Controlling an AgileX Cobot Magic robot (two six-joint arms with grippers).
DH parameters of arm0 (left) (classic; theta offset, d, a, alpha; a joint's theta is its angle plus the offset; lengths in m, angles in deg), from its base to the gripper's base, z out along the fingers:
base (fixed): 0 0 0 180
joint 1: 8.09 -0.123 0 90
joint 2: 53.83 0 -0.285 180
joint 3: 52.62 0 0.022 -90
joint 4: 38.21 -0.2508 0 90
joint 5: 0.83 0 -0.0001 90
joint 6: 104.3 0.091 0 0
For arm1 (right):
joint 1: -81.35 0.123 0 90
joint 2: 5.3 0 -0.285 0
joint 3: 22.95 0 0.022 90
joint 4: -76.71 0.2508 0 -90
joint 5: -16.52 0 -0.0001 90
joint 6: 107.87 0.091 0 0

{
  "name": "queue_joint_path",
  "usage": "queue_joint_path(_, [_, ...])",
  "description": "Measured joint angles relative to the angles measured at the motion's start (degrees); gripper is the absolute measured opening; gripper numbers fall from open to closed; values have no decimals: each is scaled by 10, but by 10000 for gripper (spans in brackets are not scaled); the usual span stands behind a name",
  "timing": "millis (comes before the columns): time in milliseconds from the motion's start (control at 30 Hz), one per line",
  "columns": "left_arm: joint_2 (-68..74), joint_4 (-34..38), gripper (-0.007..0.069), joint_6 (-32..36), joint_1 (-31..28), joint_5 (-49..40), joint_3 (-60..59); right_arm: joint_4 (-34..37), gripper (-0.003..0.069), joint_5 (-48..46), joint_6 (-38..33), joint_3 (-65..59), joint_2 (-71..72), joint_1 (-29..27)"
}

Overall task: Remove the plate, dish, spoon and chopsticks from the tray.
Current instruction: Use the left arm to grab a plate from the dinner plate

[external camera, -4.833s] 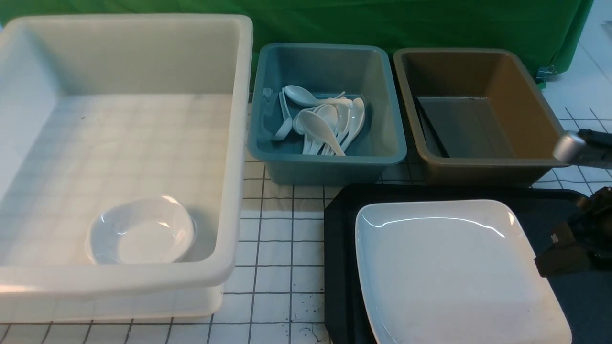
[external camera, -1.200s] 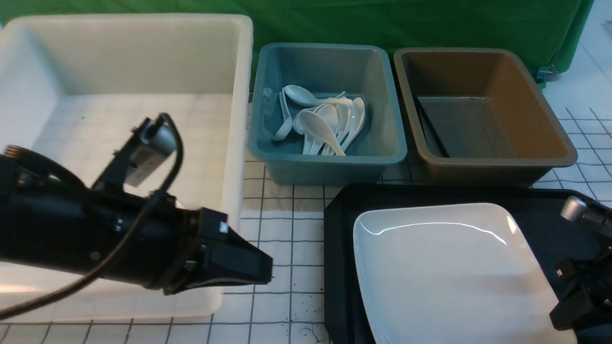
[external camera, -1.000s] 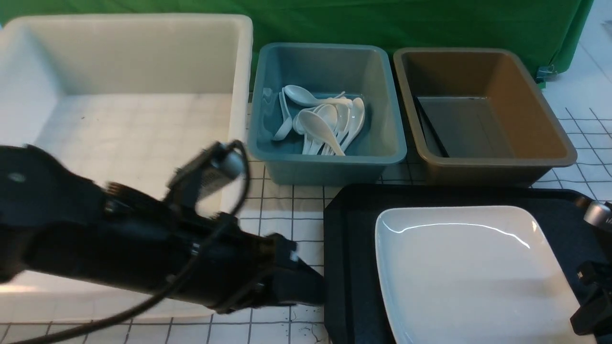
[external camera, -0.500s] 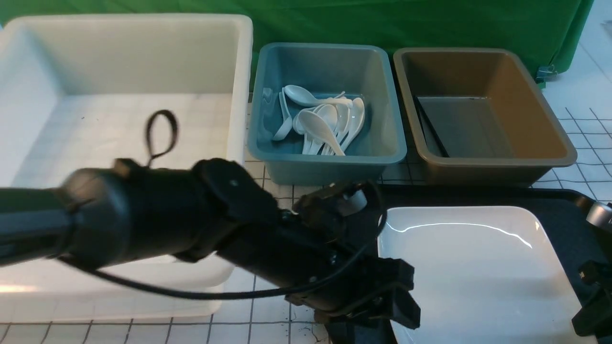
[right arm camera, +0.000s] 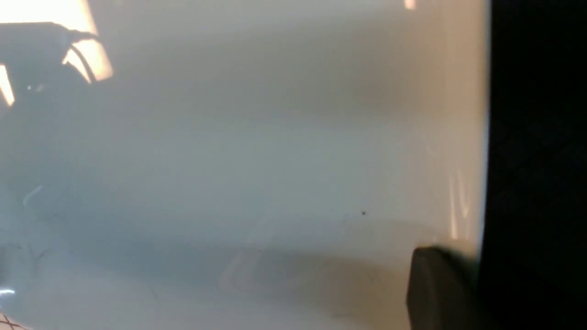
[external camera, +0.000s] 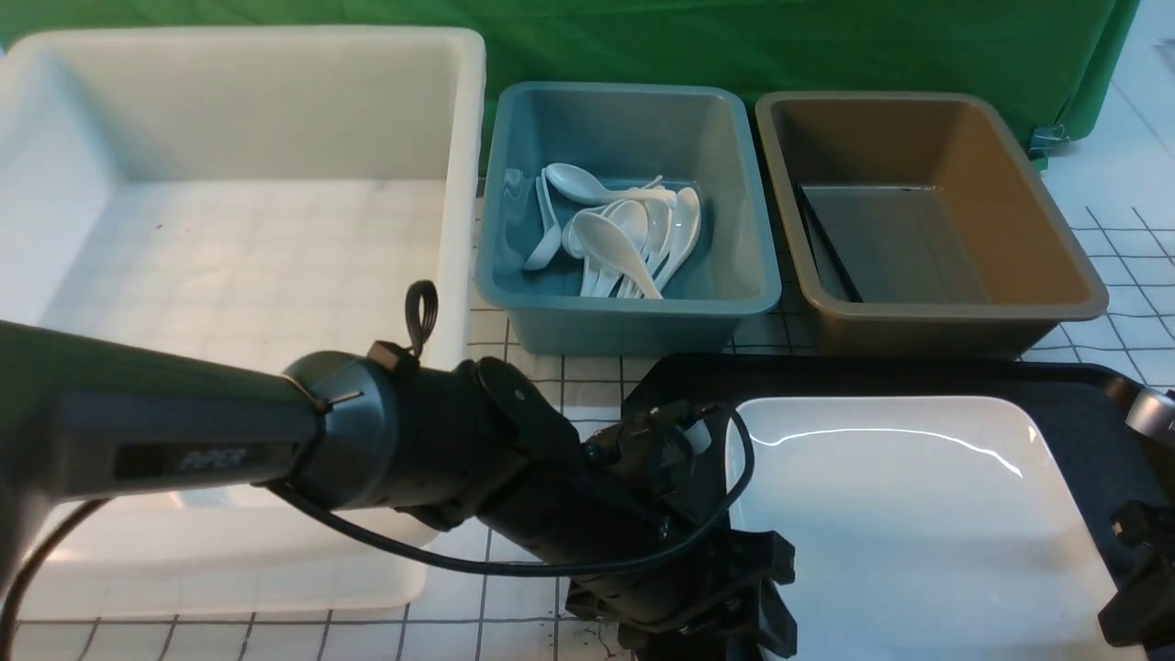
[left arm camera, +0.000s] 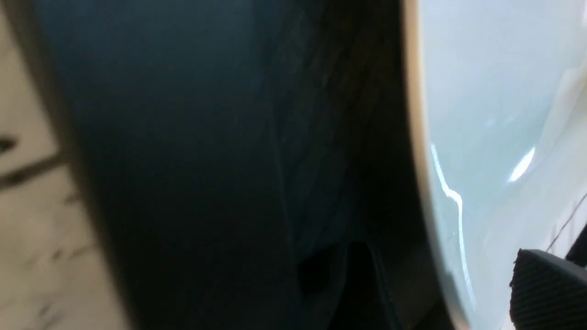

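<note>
White plate sits on black tray, near right. Left gripper at plate's left rim, jaws spread wide, nothing held. Right gripper pinched narrow on plate's right rim. Spoons lie in blue bin, far centre.

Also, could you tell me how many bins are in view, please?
3: a large white bin on the left, a blue bin in the middle, a brown bin on the right.

front: raised, looking forward and down | wrists: very close, both on plate
</note>
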Motion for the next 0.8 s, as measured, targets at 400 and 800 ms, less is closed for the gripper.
queue_joint_path(400, [33,135,416,108,0,-13,1,-2,113,3,3,0,0,0])
queue_joint_path(800, [44,214,415,213,0,-45,0,-25,118,11,3,5,1,13])
